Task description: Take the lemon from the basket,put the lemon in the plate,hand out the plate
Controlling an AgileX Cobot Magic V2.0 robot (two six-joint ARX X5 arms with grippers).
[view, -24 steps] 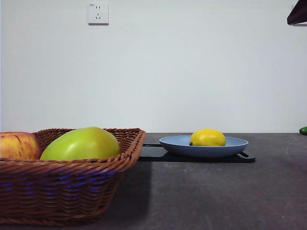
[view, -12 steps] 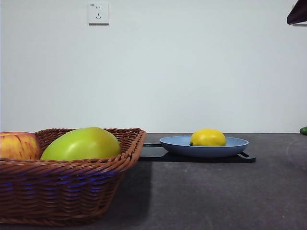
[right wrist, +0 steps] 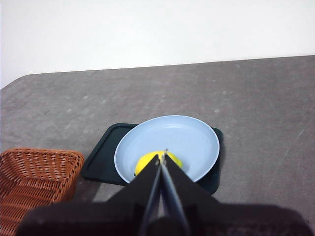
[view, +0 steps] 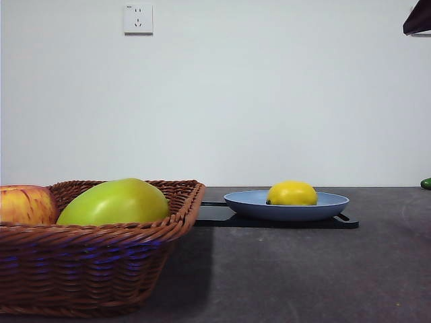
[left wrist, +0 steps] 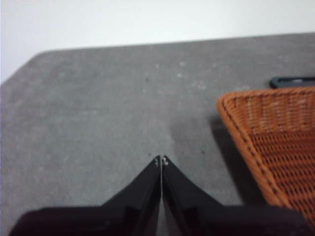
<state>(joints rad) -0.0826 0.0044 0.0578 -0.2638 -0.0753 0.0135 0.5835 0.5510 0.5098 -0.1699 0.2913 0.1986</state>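
Observation:
The yellow lemon (view: 291, 193) lies in the blue plate (view: 323, 205), which rests on a flat black tray (view: 222, 215). In the right wrist view the lemon (right wrist: 143, 162) sits at the plate's (right wrist: 187, 140) near side, partly behind my right gripper (right wrist: 162, 156), which is held high and well to the right of it, shut and holding nothing. The brown wicker basket (view: 87, 269) stands at the front left. My left gripper (left wrist: 161, 160) is shut and empty over bare table beside the basket's corner (left wrist: 275, 147). A dark arm tip (view: 417, 19) shows at the top right corner of the front view.
Inside the basket lie a large yellow-green fruit (view: 114, 202) and a red-yellow apple (view: 25, 204). A small green object (view: 425, 183) peeks in at the right edge. A wall socket (view: 138, 19) is on the white wall behind the grey table.

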